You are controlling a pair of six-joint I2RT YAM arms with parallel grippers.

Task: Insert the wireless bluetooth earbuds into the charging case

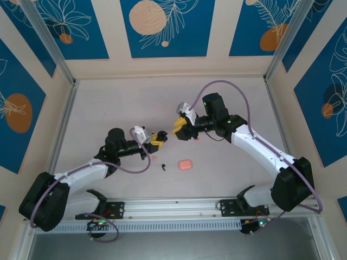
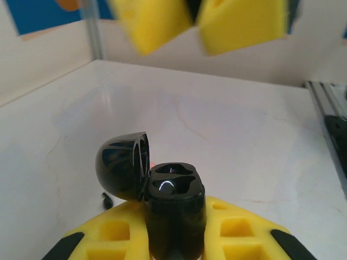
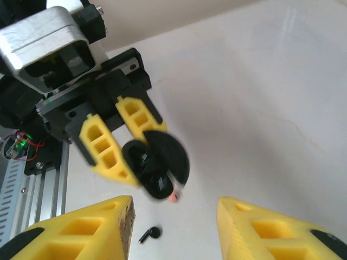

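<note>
My left gripper (image 1: 161,137) is shut on a black charging case (image 2: 174,200), held upright with its lid (image 2: 122,165) swung open to the left. Two glossy sockets (image 2: 172,179) face up; I cannot tell whether either holds an earbud. One black earbud (image 1: 162,167) lies on the table below the case, and it shows in the right wrist view as the same earbud (image 3: 150,234). My right gripper (image 1: 180,129) hangs open just right of the case, its fingers (image 3: 97,227) partway apart with nothing between them. A salmon-pink case (image 1: 185,164) lies shut on the table nearby.
A tiny pink piece (image 1: 153,158) rests on the table under the left gripper. The aluminium rail (image 1: 173,206) runs along the near edge. Patterned walls enclose the pale table (image 1: 108,108) at the back and on both sides.
</note>
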